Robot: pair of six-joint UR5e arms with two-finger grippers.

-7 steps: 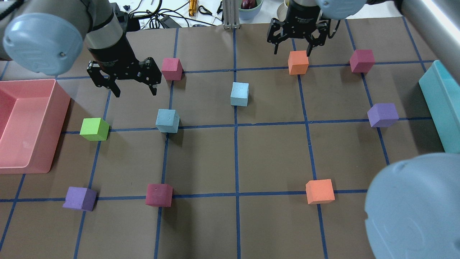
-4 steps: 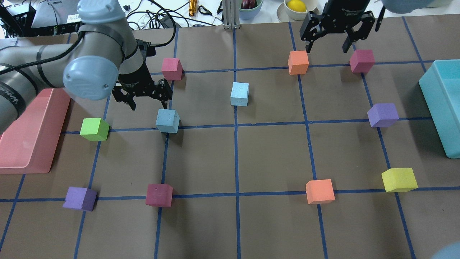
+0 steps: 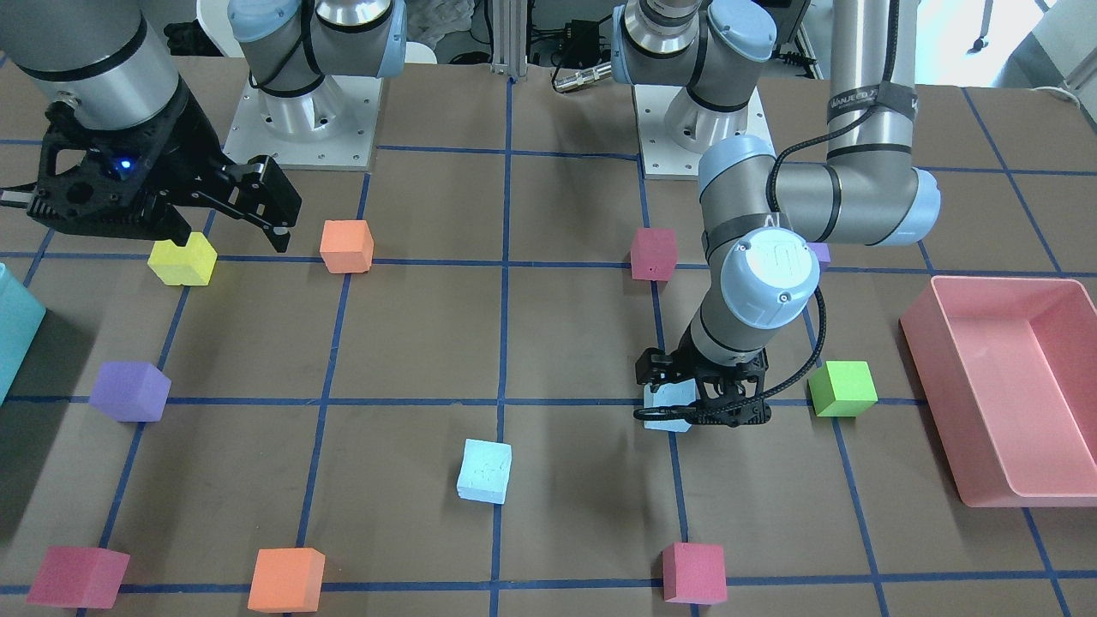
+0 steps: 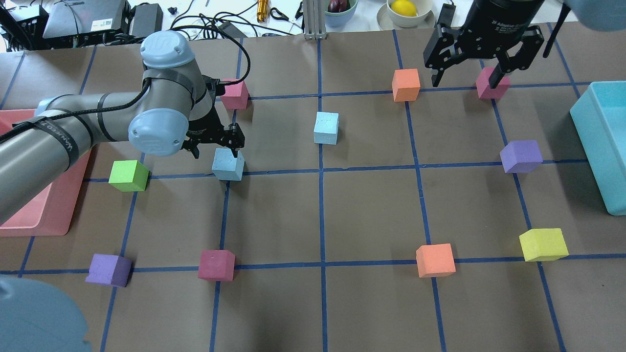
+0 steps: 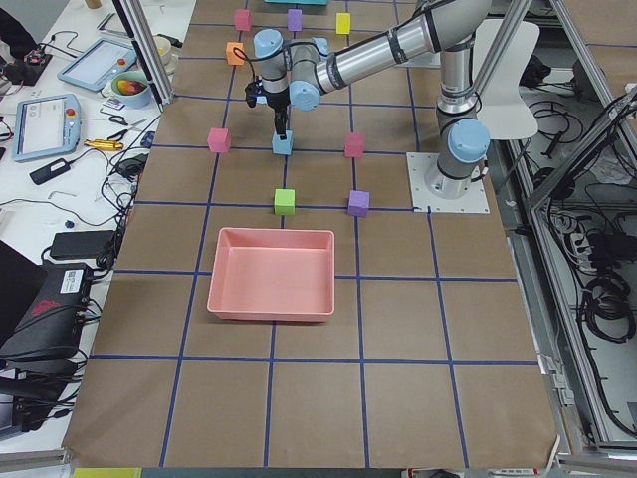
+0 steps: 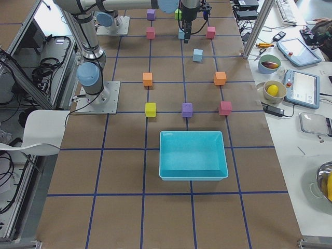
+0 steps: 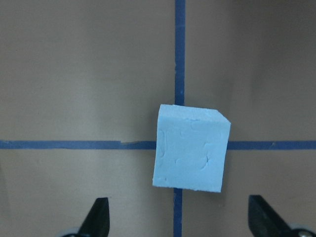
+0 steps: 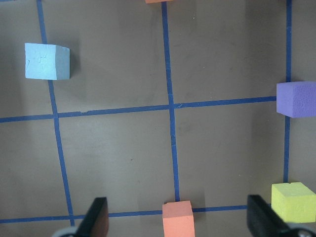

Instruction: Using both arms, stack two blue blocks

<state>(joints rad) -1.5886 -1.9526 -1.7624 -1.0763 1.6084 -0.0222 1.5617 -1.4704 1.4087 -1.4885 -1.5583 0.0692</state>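
Note:
Two pale blue blocks lie apart on the brown mat. One blue block [image 4: 228, 165] sits on a tape crossing at the left. My left gripper [image 4: 215, 146] is open and above it, not around it. In the left wrist view this block [image 7: 191, 147] lies ahead of my open fingertips [image 7: 98, 217]. The front view shows the gripper [image 3: 698, 410] partly hiding this block [image 3: 664, 411]. The other blue block [image 4: 326, 128] lies near the middle and shows in the right wrist view [image 8: 47, 60]. My right gripper [image 4: 467, 78] is open, empty and high over the right side.
A pink bin [image 4: 49, 215] stands at the left edge and a teal bin [image 4: 594, 156] at the right edge. A green cube [image 4: 128, 175] lies left of the near blue block, a maroon cube [image 4: 234, 93] behind it. Orange, purple, yellow and maroon cubes are scattered around.
My left arm has swung in and lowered its open gripper to above the left blue block. My right gripper has moved right.

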